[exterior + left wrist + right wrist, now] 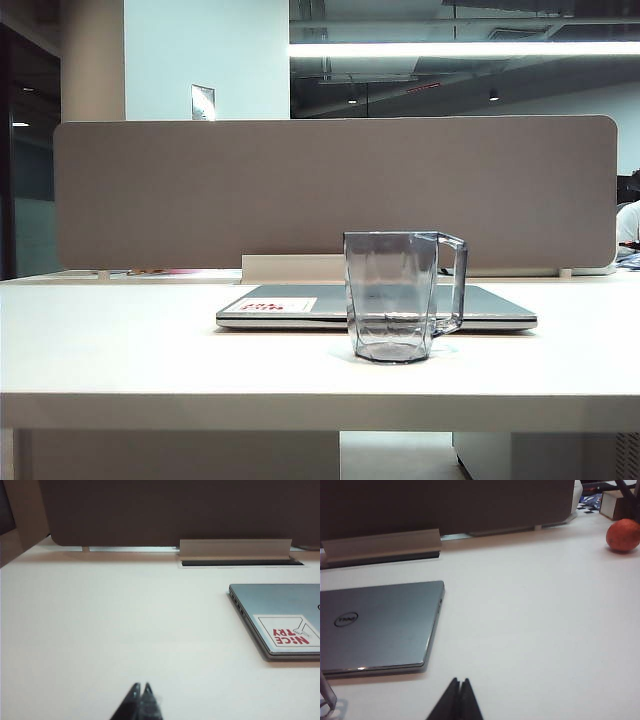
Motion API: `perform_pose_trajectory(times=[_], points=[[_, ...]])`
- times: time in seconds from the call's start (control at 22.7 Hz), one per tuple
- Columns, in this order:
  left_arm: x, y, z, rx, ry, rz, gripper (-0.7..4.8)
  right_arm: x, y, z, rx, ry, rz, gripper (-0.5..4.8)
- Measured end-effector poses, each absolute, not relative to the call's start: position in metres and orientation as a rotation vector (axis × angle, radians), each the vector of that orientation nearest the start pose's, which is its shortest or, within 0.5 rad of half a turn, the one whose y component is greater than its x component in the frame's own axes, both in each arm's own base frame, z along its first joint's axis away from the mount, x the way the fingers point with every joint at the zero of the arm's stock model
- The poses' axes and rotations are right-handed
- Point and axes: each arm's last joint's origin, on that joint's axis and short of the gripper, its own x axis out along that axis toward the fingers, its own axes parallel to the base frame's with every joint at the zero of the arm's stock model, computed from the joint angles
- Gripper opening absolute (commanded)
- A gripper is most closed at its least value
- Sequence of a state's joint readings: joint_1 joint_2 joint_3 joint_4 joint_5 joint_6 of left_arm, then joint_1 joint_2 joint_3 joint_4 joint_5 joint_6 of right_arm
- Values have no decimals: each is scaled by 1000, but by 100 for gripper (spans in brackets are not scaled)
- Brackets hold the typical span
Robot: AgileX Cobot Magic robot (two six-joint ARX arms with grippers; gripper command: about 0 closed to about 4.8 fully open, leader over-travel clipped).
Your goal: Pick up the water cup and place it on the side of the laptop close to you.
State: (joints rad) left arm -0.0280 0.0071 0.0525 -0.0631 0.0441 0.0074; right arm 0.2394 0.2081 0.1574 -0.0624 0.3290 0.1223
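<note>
Two grippers show only in their own wrist views, and neither appears in the exterior view. The left gripper (pixel 140 686) hangs over bare table (pixel 110 630) with its jaws pressed together and nothing between them. The right gripper (pixel 459 681) is likewise shut tight and empty, above the table just off the near edge of the laptop (pixel 380 625).

The laptop lies closed and flat, its round logo (pixel 346 619) at the lid's middle and a white sticker with red print (pixel 292 632) near one corner. In the exterior view the water cup (pixel 392 296) stands upright on the table directly in front of the laptop's near edge, with its handle (pixel 455 285) turned to the right. Whether cup and laptop touch cannot be told.

Behind the laptop runs a raised cable cover (pixel 235 549), and behind that a brown divider panel (pixel 330 190). An orange round thing (pixel 623 535) sits far off on the table, well apart from the laptop.
</note>
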Motion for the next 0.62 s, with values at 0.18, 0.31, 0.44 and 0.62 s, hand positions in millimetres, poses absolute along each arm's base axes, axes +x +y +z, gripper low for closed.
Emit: perform_pose_trajectory(times=[0.18, 0.31, 0.44, 0.62], points=[[95, -4, 175, 4, 17, -73, -4, 100, 15, 191, 92, 99, -96, -5], [95, -4, 175, -13, 18, -73, -3, 94, 13, 188, 90, 112, -97, -5], [95, -4, 175, -16, 18, -73, -4, 90, 12, 187, 101, 104, -107, -5], [95, -4, 175, -16, 16, -73, -4, 86, 11, 185, 117, 77, -115, -5]])
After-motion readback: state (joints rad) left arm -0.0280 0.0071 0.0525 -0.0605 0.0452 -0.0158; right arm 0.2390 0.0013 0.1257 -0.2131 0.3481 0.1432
